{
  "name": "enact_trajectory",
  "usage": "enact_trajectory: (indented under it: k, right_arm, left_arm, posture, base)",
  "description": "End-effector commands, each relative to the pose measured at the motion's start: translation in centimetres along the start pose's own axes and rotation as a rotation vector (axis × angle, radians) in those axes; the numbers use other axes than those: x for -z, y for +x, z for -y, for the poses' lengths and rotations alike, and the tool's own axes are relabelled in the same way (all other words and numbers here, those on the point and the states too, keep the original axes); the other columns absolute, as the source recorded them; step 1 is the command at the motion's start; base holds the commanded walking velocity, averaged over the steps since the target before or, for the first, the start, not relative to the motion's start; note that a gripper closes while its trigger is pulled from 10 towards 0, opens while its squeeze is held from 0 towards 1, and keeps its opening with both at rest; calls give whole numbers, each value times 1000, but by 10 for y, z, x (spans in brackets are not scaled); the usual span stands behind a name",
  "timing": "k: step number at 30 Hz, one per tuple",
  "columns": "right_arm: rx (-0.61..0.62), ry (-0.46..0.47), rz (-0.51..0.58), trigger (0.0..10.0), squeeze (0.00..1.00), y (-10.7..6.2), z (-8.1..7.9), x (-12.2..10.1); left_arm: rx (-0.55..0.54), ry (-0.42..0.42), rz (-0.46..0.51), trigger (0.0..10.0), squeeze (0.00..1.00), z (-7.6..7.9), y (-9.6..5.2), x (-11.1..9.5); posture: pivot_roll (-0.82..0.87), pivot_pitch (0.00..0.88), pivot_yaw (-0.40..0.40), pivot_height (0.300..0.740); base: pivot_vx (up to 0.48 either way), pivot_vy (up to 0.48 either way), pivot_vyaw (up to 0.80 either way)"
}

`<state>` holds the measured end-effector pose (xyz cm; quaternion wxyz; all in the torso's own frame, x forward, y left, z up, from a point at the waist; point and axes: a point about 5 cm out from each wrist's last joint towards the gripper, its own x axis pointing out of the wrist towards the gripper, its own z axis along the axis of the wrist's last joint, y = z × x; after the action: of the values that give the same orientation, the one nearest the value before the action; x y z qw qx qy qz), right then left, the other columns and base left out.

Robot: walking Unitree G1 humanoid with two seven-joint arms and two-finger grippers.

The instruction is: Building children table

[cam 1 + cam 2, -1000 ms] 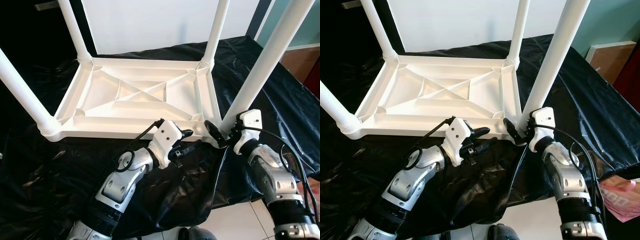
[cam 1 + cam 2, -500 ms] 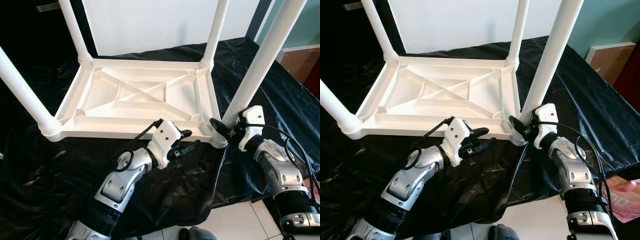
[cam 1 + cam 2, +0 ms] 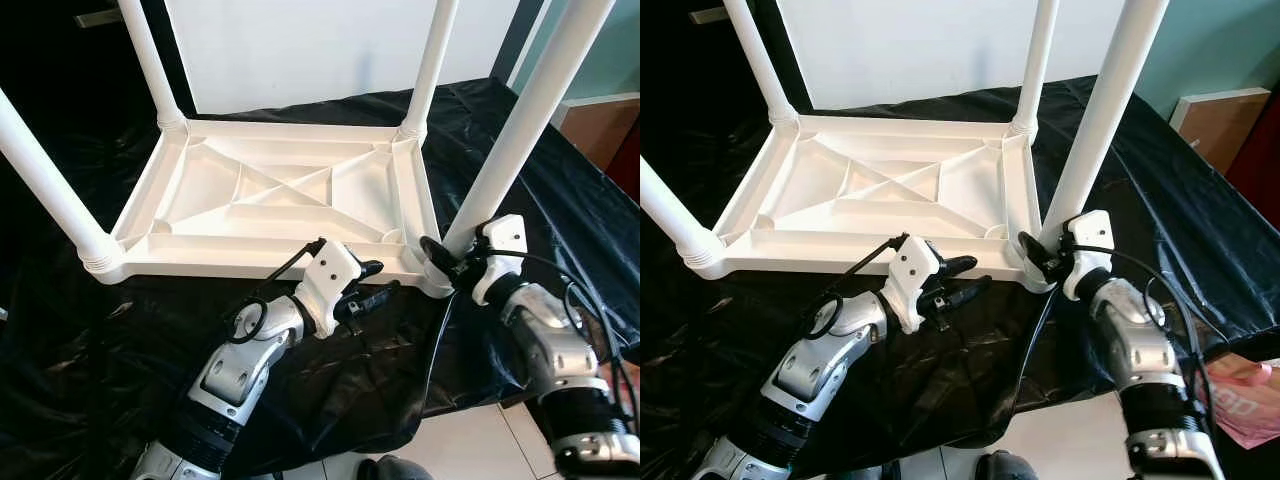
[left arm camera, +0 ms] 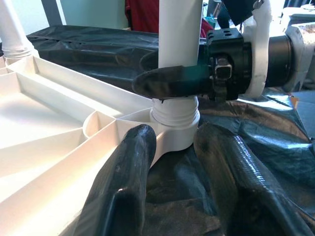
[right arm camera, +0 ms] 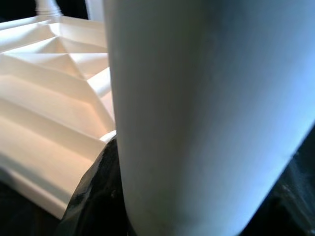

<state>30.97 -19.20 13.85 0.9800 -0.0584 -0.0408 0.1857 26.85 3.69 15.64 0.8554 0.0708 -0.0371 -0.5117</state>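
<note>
Clamping near-right table leg (image 3: 520,120), right fingers (image 4: 172,81), left fingers (image 4: 128,167) apart beside upturned white table (image 3: 270,200), no writing legible.

You have a table top (image 3: 280,200) of smooth white moulded plastic with a faint sheen, and its near right leg (image 3: 520,130) looks the same. The sheet (image 3: 90,350) beneath is glossy, wrinkled black plastic film. The left gripper (image 4: 172,162) fingers (image 4: 128,182) appear shiny black.

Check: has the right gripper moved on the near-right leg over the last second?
No. The right gripper stayed low on the near-right leg, just above the corner socket; it remains clamped.
</note>
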Motion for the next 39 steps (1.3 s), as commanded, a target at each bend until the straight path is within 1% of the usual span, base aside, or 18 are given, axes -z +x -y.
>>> enact_trajectory:
  k: [1, 5, 6, 7, 9, 13, 14, 15, 17, 19, 20, 21, 23, 25, 35, 36, 38, 39]
  right_arm:
    - [43, 19, -64, 10000, 0, -2, -6, 12]
    - [109, 45, -64, 10000, 0, -2, -11, 12]
    - [157, 63, -68, 10000, 0, -1, -13, 12]
    - [157, 63, -68, 10000, 0, -1, -13, 12]
    - [262, 80, -74, 10000, 0, -2, -19, 13]
    - [308, 78, -77, 10000, 0, -2, -23, 13]
    - [366, 86, -87, 10000, 0, -3, -26, 15]
    - [366, 86, -87, 10000, 0, -3, -26, 15]
    - [499, 113, -113, 10000, 0, -5, -34, 19]
    - [499, 113, -113, 10000, 0, -5, -34, 19]
    - [559, 129, -127, 10000, 0, -5, -38, 21]
    - [559, 129, -127, 10000, 0, -5, -38, 21]
    - [568, 152, -129, 10000, 0, -2, -49, 20]
    - [561, 165, -115, 10000, 0, 0, -52, 17]
    - [583, 142, -100, 10000, 0, 0, -49, 11]
    - [583, 137, -96, 10000, 75, 0, -48, 11]
    - [588, 133, -94, 10000, 75, 0, -48, 10]
    - [584, 134, -89, 10000, 1000, 0, -48, 9]
  left_arm:
    - [60, -6, -8, 10000, 0, 5, 0, 2]
    - [60, -6, -8, 10000, 0, 5, 0, 2]
    - [60, -7, -7, 10000, 0, 5, 0, 2]
    - [60, -7, -7, 10000, 0, 5, 0, 2]
    - [60, -7, -7, 10000, 0, 5, 0, 2]
    - [60, -8, -8, 10000, 0, 5, 0, 2]
    - [60, -7, -8, 10000, 0, 5, 0, 2]
    - [60, -7, -8, 10000, 0, 5, 0, 2]
    - [58, -7, -7, 10000, 0, 4, 0, 2]
    - [58, -7, -7, 10000, 0, 4, 0, 2]
    - [56, -7, -7, 10000, 0, 4, 0, 2]
    - [56, -7, -7, 10000, 0, 4, 0, 2]
    - [53, -8, -6, 10000, 0, 4, -1, 2]
    - [52, -8, -6, 10000, 0, 3, -1, 2]
    - [57, -6, -3, 10000, 0, 1, 0, 1]
    - [56, -7, -2, 10000, 0, 1, 0, 1]
    - [56, -7, -2, 10000, 0, 1, 0, 1]
    - [56, -7, 0, 10000, 0, 1, 0, 0]
  posture:
    - [-12, 72, -35, 740]
    - [-12, 70, -35, 740]
    - [-11, 68, -35, 740]
    - [-11, 68, -35, 740]
    - [-11, 67, -36, 740]
    - [-11, 67, -37, 740]
    - [-8, 65, -40, 740]
    - [-8, 65, -40, 740]
    - [-3, 63, -43, 740]
    - [-3, 63, -43, 740]
    - [0, 63, -44, 740]
    - [0, 63, -44, 740]
    - [2, 61, -41, 740]
    - [1, 60, -38, 740]
    - [-2, 56, -35, 740]
    - [-3, 57, -34, 740]
    - [-3, 57, -35, 740]
    - [-2, 59, -35, 740]
  base:
    - [0, 0, 0]
    - [0, 0, 0]
    - [0, 0, 0]
    - [0, 0, 0]
    - [0, 0, 0]
    - [0, 0, 0]
    - [0, 0, 0]
    - [0, 0, 0]
    - [0, 0, 0]
    - [0, 0, 0]
    - [0, 0, 0]
    - [0, 0, 0]
    - [0, 0, 0]
    - [0, 0, 0]
    - [0, 0, 0]
    - [0, 0, 0]
    - [0, 0, 0]
    - [0, 0, 0]
